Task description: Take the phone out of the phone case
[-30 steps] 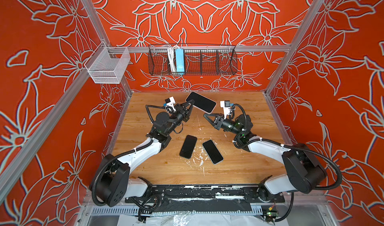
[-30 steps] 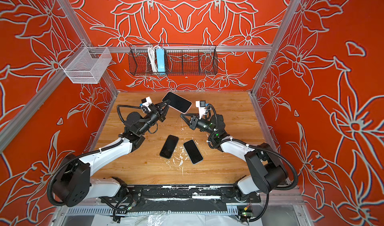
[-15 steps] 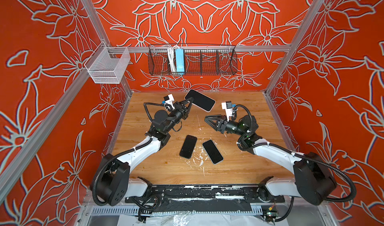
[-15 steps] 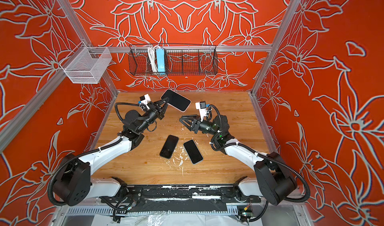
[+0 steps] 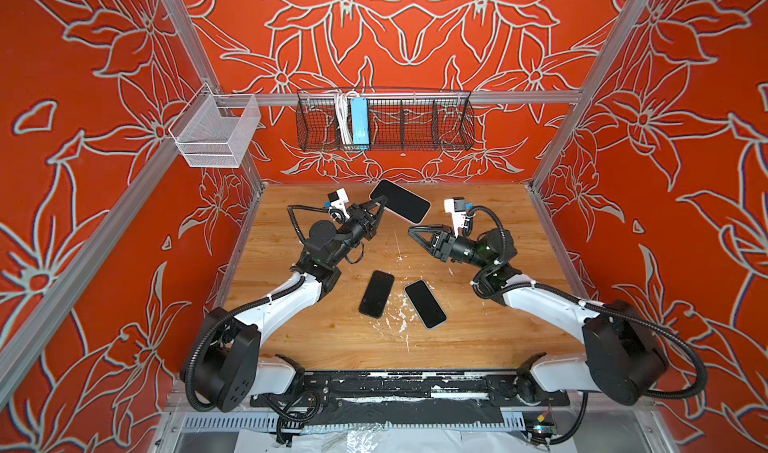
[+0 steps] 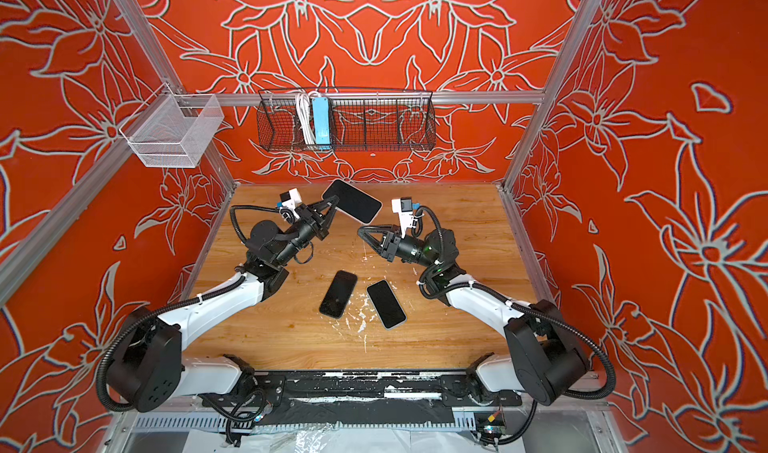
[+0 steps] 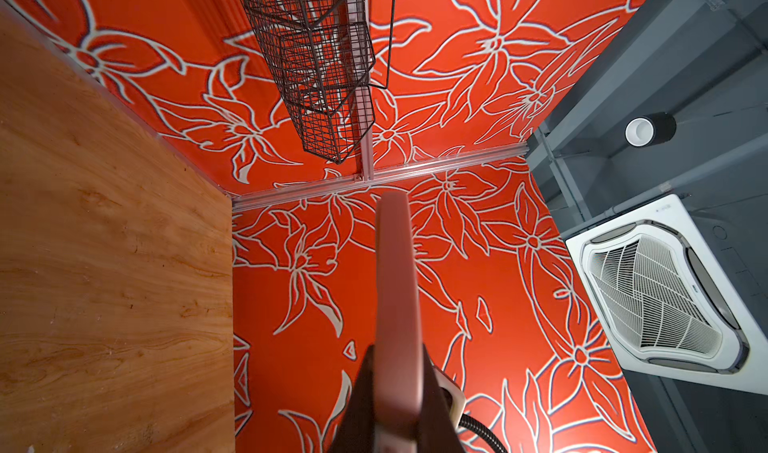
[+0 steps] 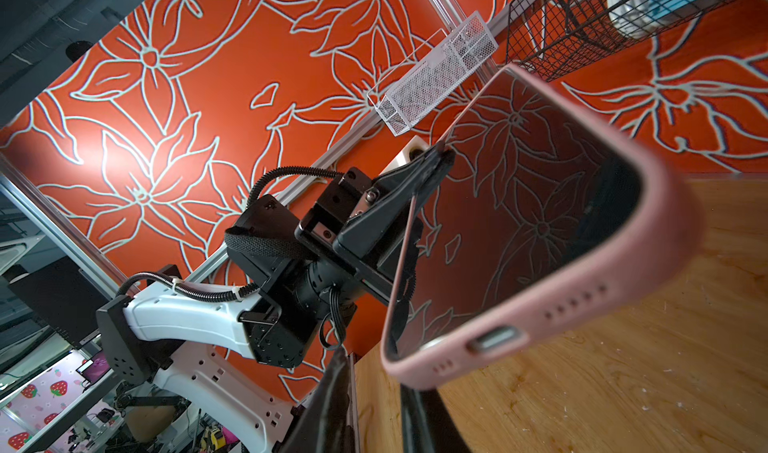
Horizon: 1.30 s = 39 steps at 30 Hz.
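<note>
My left gripper [image 5: 380, 206] is shut on one long edge of the phone [image 5: 401, 201], holding it in the air above the back of the wooden table [image 5: 478, 326]. The phone has a dark screen [image 8: 519, 205] and sits in a pink phone case [image 8: 623, 272]. In the left wrist view the case [image 7: 395, 284] shows edge-on between the jaws. My right gripper [image 5: 411, 230] hovers just off the phone's lower corner, open by a narrow gap. Nothing lies between its fingers [image 8: 328, 405]. In both top views its tips stay apart from the case.
Two more dark phones [image 5: 376, 293] [image 5: 425, 304] lie flat at the table's middle. A black wire basket [image 5: 384, 120] hangs on the back wall and a white mesh basket [image 5: 216, 133] on the left rail. Orange walls close three sides.
The right jaws spread wider, then narrowed again, while that arm's forearm swung outward. The left gripper and the phone it holds shifted only slightly.
</note>
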Each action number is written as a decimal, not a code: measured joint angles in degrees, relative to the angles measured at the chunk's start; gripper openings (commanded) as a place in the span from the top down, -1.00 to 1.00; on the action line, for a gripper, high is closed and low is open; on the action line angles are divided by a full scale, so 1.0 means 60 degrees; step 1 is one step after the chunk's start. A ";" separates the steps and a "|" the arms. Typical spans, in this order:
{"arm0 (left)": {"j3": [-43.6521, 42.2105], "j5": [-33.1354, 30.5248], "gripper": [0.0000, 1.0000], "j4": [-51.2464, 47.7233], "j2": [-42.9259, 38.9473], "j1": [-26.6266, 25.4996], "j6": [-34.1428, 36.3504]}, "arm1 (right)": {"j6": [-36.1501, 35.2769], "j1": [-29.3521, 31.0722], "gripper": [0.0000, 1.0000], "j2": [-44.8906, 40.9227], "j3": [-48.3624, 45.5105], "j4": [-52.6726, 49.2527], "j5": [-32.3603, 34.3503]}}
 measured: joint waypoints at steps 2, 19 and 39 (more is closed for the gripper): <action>-0.0004 -0.0004 1.00 0.0055 0.0000 0.0000 0.0000 | 0.0055 0.0025 0.53 0.0080 0.0066 0.0033 0.0076; -0.0204 -0.0015 1.00 0.0284 -0.0004 0.0007 0.0000 | 0.0423 0.0109 0.71 0.0470 0.0215 0.0321 0.0375; -0.0375 -0.0157 1.00 0.0426 -0.0004 0.0033 0.0066 | 0.1654 0.0171 0.49 0.1290 0.0215 0.1876 0.0991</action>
